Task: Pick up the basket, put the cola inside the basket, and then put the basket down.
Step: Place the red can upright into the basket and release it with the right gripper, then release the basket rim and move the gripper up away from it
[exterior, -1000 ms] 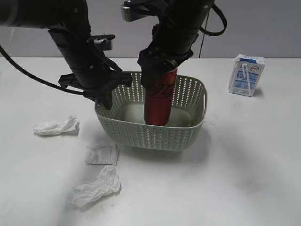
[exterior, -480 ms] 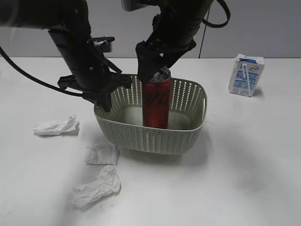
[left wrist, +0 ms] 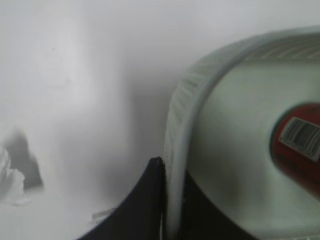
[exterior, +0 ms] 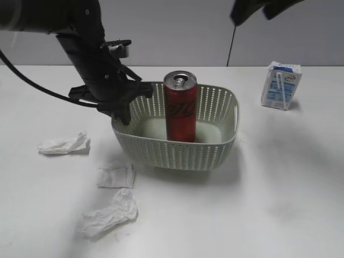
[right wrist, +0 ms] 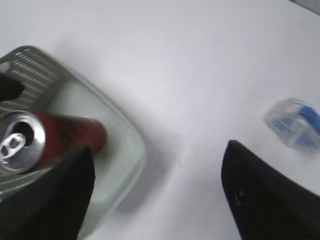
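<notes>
The pale grey-green basket (exterior: 180,153) sits at the table's middle with the red cola can (exterior: 180,107) standing upright inside it, taller than the walls. My left gripper (exterior: 122,105) is shut on the basket's left wall; in the left wrist view the rim (left wrist: 176,150) runs between its two black fingers (left wrist: 145,200), with the cola (left wrist: 300,145) at the right edge. My right gripper (right wrist: 157,160) is open and empty, lifted high above the table; only a bit of it shows at the exterior view's top edge (exterior: 258,8). Its wrist view looks down on the cola's silver top (right wrist: 17,140) and the basket (right wrist: 117,145).
A blue-and-white drink carton (exterior: 281,85) stands at the back right, also in the right wrist view (right wrist: 295,122). Three crumpled white tissues lie left of the basket: one far left (exterior: 64,144), one beside it (exterior: 116,176), one at the front (exterior: 109,213).
My right gripper let go of the cola and rose up and right, almost out of the exterior view. The cola now stands free in the basket. The left gripper kept its hold.
</notes>
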Controlling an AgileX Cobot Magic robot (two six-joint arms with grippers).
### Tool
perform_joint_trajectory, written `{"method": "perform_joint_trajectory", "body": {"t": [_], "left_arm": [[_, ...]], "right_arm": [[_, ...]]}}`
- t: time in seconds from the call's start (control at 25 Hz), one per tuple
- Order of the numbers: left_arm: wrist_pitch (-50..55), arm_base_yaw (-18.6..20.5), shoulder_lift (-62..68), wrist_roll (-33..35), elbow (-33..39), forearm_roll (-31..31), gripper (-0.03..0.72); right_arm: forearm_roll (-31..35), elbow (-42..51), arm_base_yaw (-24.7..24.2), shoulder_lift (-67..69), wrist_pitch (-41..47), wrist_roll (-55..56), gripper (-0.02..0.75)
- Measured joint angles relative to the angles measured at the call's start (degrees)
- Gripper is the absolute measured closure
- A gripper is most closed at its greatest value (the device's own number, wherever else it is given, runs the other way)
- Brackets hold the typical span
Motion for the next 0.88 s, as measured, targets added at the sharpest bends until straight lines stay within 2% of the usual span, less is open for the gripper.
{"method": "perform_joint_trajectory", "body": {"t": [0.12, 0.24, 0.52, 0.64, 0.88], "left_arm": [[-3.07, 0.36, 0.00, -1.66, 0.00, -0.07, 0.691], [-4.05, 1.14, 0.64, -2.20, -1.03, 0.32, 0.691], [2.58, 2.23, 8.74, -4.39, -11.59, 2.66, 0.691], [2.63, 2.23, 11.04, -7.31, -12.97, 2.58, 0.691], [2.22, 2.23, 11.57, -8.45, -13.34, 2.52, 0.675]], "right_arm": [[-0.28, 0.62, -5.37, -2.57, 0.07, 1.74, 0.150], [-0.29, 3.29, -8.11, -6.91, 0.14, 2.12, 0.154], [-1.34, 18.54, -8.66, -21.04, 0.20, 2.31, 0.154], [-2.84, 27.97, -8.66, -28.41, -0.66, 2.35, 0.154], [-3.15, 46.19, -8.66, -44.71, -4.34, 3.21, 0.154]]}}
